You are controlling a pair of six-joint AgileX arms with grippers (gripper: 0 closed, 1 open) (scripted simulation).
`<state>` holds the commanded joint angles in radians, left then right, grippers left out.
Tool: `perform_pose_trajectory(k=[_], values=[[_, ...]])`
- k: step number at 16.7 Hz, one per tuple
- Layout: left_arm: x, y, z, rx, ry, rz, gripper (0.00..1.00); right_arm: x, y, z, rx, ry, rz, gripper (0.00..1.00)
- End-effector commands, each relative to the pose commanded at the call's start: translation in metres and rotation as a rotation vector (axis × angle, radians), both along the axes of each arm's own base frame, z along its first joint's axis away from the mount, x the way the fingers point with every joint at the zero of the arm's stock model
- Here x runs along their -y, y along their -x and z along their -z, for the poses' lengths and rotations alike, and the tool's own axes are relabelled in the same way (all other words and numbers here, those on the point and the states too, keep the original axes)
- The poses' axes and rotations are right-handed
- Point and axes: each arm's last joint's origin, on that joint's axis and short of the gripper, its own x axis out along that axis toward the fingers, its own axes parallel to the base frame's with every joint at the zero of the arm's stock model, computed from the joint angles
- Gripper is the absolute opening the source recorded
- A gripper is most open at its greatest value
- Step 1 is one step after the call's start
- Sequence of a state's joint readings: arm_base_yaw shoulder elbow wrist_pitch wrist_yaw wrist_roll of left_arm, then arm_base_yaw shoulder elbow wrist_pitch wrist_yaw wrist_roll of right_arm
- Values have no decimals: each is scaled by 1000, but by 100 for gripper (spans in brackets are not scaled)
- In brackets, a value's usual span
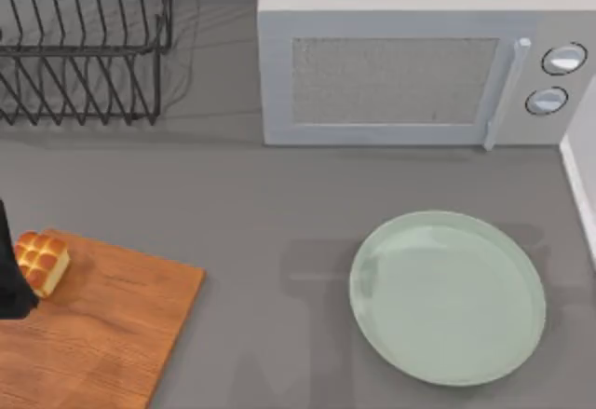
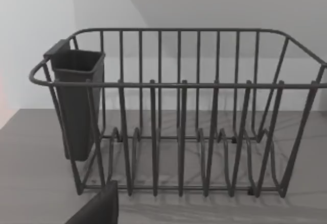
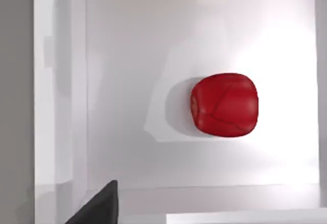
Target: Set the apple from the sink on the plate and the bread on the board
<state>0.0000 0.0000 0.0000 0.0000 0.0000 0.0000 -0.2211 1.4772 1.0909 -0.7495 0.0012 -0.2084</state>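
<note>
Left jaws [image 1: 11,279] beside bread [image 1: 42,260] on board [image 1: 102,334].

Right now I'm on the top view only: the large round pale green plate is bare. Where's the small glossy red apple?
Observer: The small glossy red apple lies on the floor of the white sink basin, under the right wrist camera.
Operator: Anything touching it?
Observer: No, it sits free, apart from the basin walls.
Operator: What does the left wrist camera face?
Observer: The black wire dish rack, with a dark grey cutlery cup at one end.
</note>
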Motion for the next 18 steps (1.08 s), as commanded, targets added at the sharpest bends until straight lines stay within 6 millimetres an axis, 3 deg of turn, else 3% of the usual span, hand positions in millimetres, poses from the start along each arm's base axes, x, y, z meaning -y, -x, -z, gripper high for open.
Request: perform_pose_trajectory(k=[4, 7, 10, 16, 18], values=[[0, 0, 0, 0, 0, 0, 100, 28, -53, 40, -258, -51, 3, 100], [0, 0, 0, 0, 0, 0, 100, 42, -74, 66, -378, -82, 3, 100], [0, 0, 0, 0, 0, 0, 100, 48, -82, 77, -424, -96, 3, 100], [0, 0, 0, 0, 0, 0, 100, 46, -82, 78, -424, -95, -2, 100], [0, 0, 0, 0, 0, 0, 100, 46, -84, 92, -431, -97, -1, 100]])
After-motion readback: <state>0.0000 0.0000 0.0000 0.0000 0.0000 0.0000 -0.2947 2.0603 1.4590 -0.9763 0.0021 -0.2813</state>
